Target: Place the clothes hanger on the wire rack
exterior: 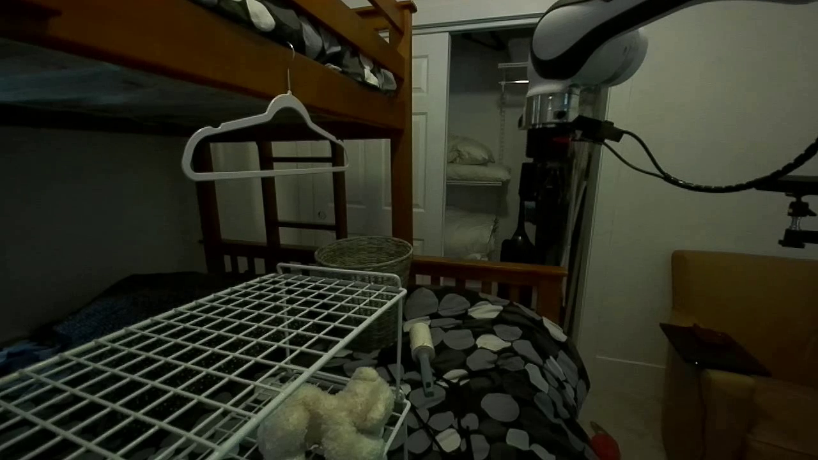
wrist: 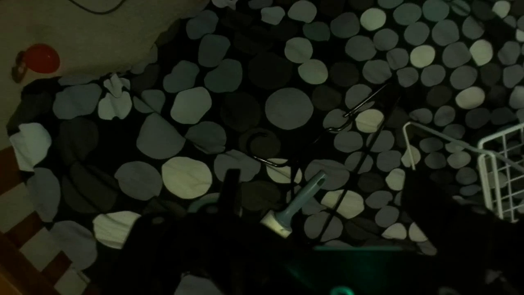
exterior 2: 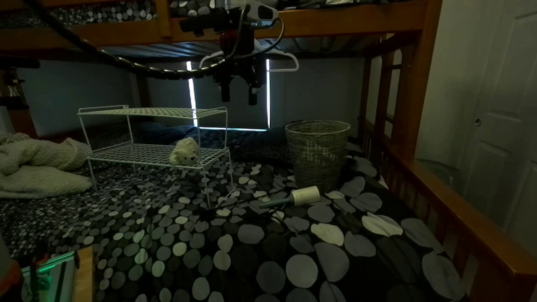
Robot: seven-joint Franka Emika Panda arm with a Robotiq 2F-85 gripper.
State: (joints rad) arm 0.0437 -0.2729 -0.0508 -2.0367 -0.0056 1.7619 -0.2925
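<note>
A white clothes hanger [exterior: 265, 173] hangs by its hook from the upper bunk rail; in an exterior view it is partly behind my gripper [exterior 2: 239, 100]. A dark hanger with a metal hook [wrist: 266, 161] lies on the spotted bedding in the wrist view. The white wire rack [exterior: 211, 348] stands on the bed with two grid levels; it shows in an exterior view [exterior 2: 155, 112] and at the right edge of the wrist view [wrist: 487, 180]. My gripper points down, fingers apart and empty, high above the bed; it also shows in the wrist view [wrist: 322, 180].
A cream teddy bear [exterior 2: 186, 152] sits on the rack's lower level. A wicker basket [exterior 2: 316, 151] and a lint roller [exterior 2: 306, 196] are on the bed beside the rack. The wooden upper bunk rail [exterior 2: 356, 25] is well away from the gripper. A fluffy blanket [exterior 2: 37, 167] lies beside the rack.
</note>
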